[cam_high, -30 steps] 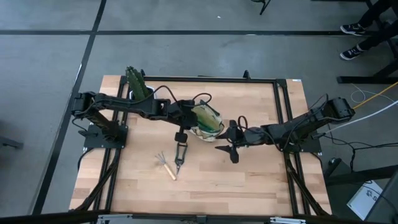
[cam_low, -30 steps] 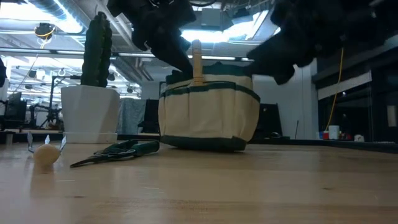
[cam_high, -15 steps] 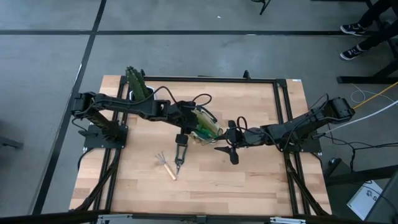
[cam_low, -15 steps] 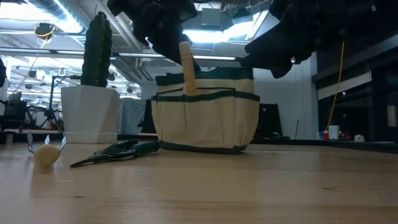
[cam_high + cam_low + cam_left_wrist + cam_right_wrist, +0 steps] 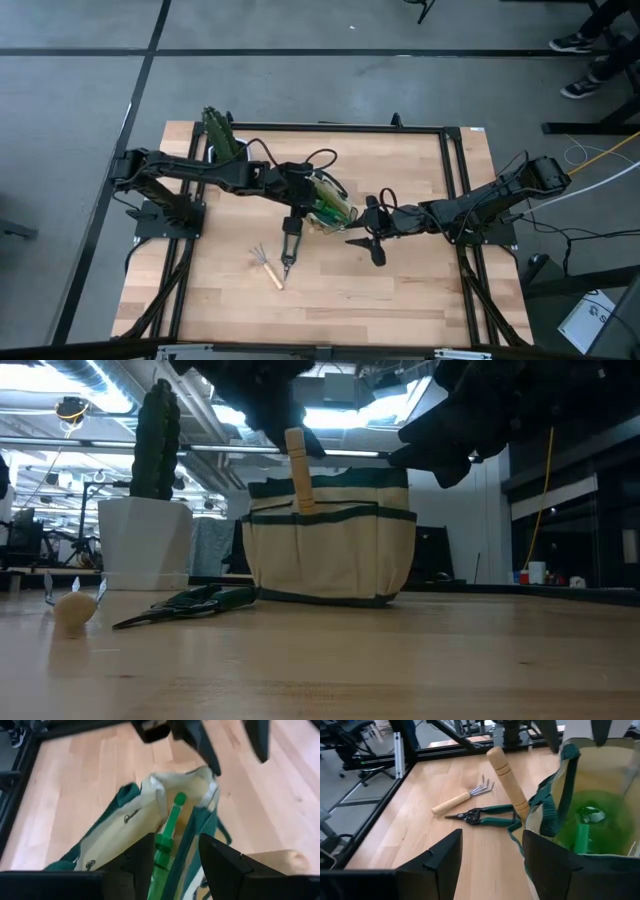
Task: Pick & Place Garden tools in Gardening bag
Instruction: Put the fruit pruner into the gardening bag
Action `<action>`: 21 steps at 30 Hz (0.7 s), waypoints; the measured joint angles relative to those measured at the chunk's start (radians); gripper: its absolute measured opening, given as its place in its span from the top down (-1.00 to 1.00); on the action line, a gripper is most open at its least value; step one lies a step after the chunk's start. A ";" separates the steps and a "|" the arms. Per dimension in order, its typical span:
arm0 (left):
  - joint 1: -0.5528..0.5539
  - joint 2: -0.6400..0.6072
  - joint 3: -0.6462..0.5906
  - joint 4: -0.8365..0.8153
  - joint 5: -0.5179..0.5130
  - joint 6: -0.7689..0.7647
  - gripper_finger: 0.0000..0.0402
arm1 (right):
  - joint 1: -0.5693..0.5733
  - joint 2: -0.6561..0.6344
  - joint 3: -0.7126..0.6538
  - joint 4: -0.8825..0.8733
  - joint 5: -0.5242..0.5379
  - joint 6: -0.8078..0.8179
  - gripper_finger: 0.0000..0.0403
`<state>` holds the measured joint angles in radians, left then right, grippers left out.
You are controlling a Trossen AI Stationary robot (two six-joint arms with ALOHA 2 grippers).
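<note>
1. While both arms reach in over the wooden table (image 5: 400, 290), the gardening bag (image 5: 330, 203) stands upright near its middle, mouth open, between the two grippers.
2. Left gripper (image 5: 300, 192) hangs over the bag's rim; its fingers (image 5: 142, 855) are spread apart and grasp nothing, the open mouth of the bag lying just ahead of them.
3. Right gripper (image 5: 372, 222) sits just beside the bag on its far side from the left arm; its fingers (image 5: 442, 857) are likewise parted and empty, with the bag's rim close in front of one of them.
4. Green spray bottle (image 5: 167, 837) is inside the bag, neck pointing up between the left fingers as seen from that wrist; also visible from the right wrist.
5. Wooden-handled tool (image 5: 297, 468) stands with its handle sticking up out of a side pocket of the bag, tilted slightly; head hidden in the pocket.
6. Pruning shears (image 5: 289, 245) lie flat on the table, just beyond the bag, apart from both sets of fingers.
7. Claw rake (image 5: 267, 265) lies just beside the shears, farther from the bag.
</note>
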<state>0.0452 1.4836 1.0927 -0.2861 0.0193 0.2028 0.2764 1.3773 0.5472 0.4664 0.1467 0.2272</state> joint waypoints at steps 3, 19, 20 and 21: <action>-0.007 -0.035 0.000 0.001 0.000 -0.002 0.26 | 0.000 0.000 0.000 -0.002 -0.002 0.000 -0.02; -0.160 -0.182 -0.002 -0.296 0.025 -0.320 0.27 | -0.001 0.000 0.000 -0.015 -0.003 -0.135 -0.02; -0.180 -0.182 -0.008 -0.309 0.025 -0.367 0.28 | -0.001 0.000 0.000 -0.015 -0.002 -0.140 -0.02; -0.198 -0.178 -0.017 -0.311 0.025 -0.417 0.28 | -0.001 0.000 0.000 -0.015 -0.001 -0.144 -0.02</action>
<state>-0.1532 1.3060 1.0756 -0.5974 0.0441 -0.2147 0.2752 1.3773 0.5472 0.4511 0.1453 0.0831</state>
